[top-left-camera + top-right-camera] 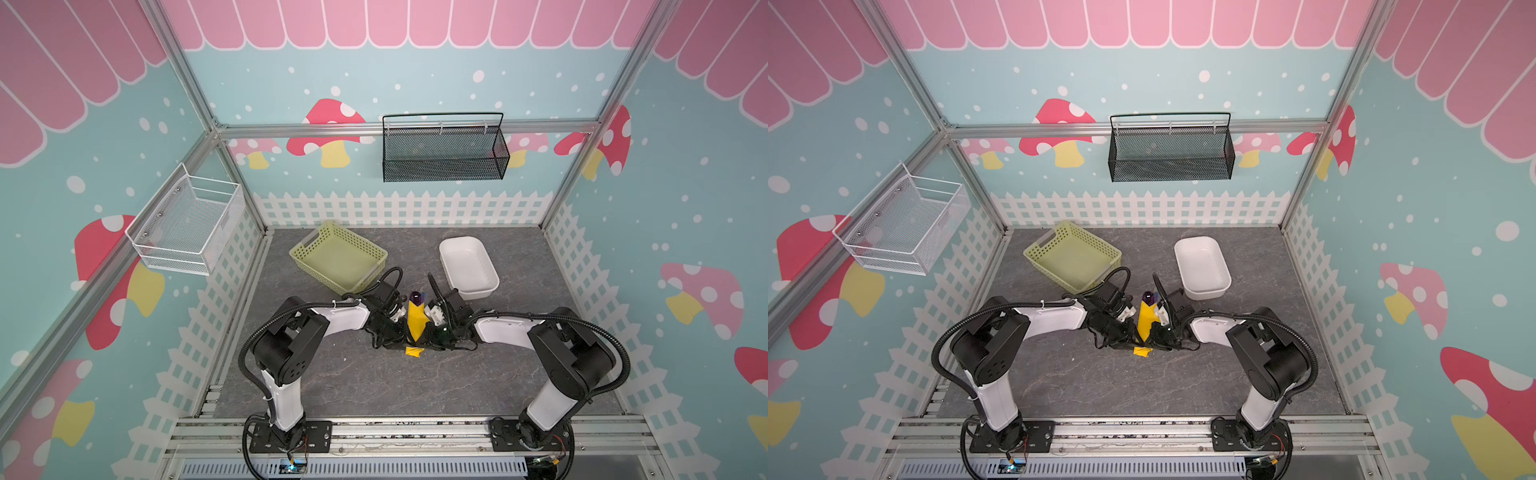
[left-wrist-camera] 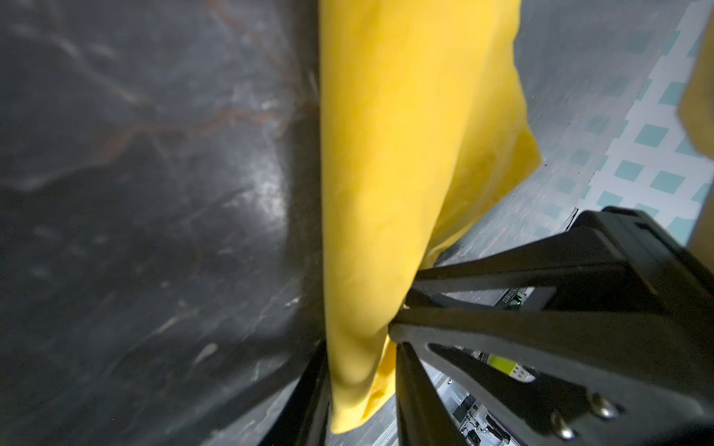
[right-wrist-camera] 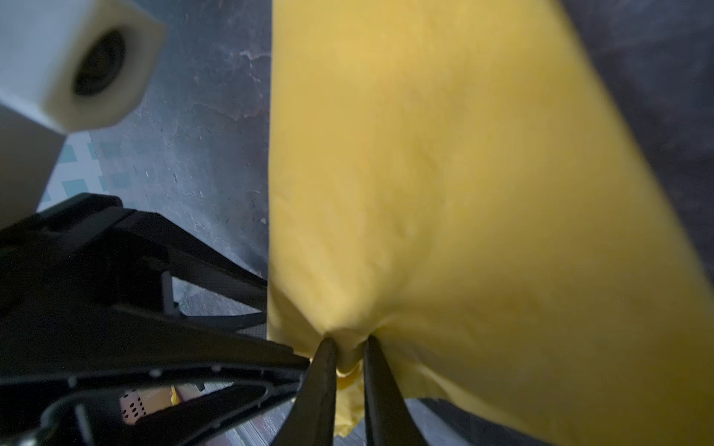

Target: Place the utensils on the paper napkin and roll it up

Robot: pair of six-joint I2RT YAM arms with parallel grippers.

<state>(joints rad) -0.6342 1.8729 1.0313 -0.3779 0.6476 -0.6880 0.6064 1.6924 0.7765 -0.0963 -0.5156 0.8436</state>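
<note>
robot arms: two, the left arm (image 1: 340, 320) and the right arm (image 1: 503, 330)
paper napkin (image 1: 415, 322): one, yellow, rolled
utensils showing at the roll's end: two, a dark purple spoon (image 1: 414, 297) and a lighter purple knife (image 1: 422, 296)
containers on the table: two, a green basket (image 1: 361, 241) and a white tub (image 1: 478, 294)
wall baskets: two, a white wire basket (image 1: 187, 232) and a black mesh basket (image 1: 444, 166)

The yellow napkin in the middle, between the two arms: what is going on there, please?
The paper napkin is already rolled into a narrow tube, with the purple spoon peeking out at its far end. Both arms work at the near end: the right pincer pinches the paper, and the left pincer grips the roll beside it.
</note>
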